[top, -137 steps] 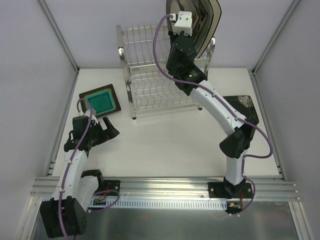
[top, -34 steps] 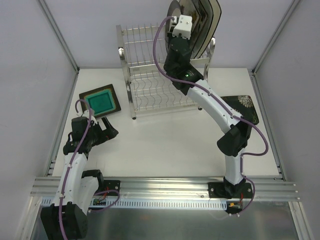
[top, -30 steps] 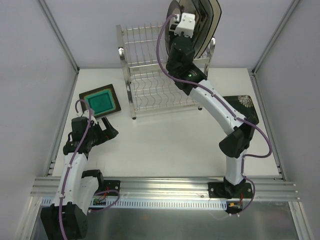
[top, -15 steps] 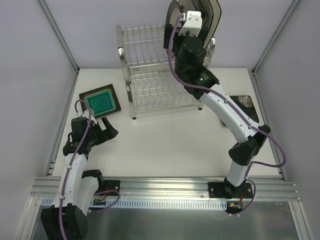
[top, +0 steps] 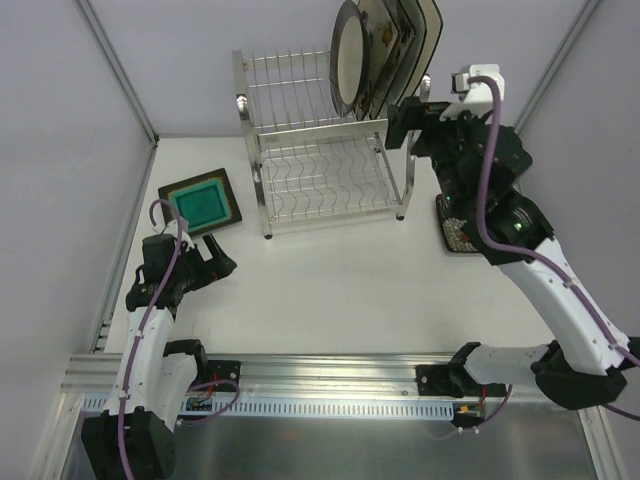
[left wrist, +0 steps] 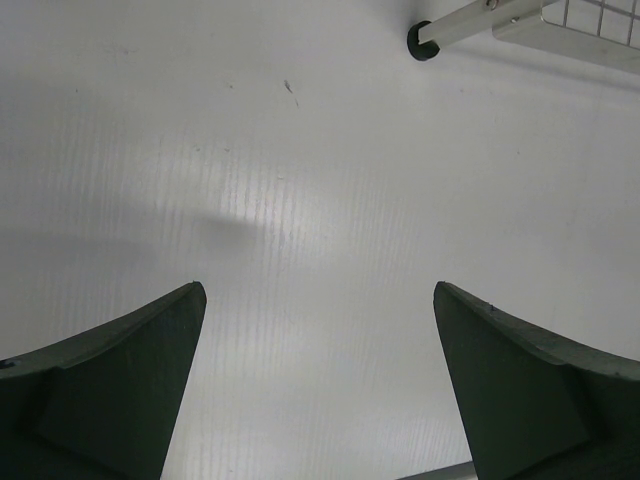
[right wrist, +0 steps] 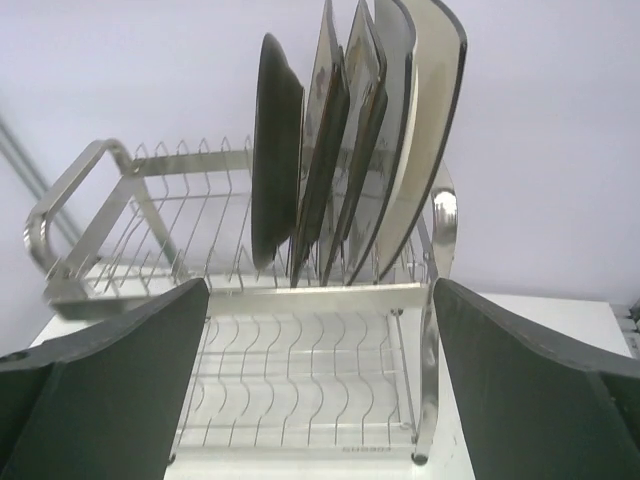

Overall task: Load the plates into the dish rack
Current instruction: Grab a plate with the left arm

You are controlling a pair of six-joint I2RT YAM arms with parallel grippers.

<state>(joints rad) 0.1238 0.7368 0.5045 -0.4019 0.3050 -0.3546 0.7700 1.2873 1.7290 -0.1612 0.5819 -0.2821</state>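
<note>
Chrome dish rack [top: 320, 170] runs left to right along the table's [top: 330, 290] far edge. Several plates [top: 390, 45] stand on edge at the right end of its upper tier, the round cream plate [top: 347, 62] leftmost. A teal plate [top: 201, 203] lies flat near the left edge and a dark floral plate [top: 450, 235] near the right edge. The right gripper [top: 403, 125], beside the rack's right end, and the left gripper [top: 214, 262], over bare table, both gape wide and hold nothing.

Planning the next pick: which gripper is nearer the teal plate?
Left. The left gripper is just nearside of the teal plate; the right gripper is far off, by the rack and its right end.
</note>
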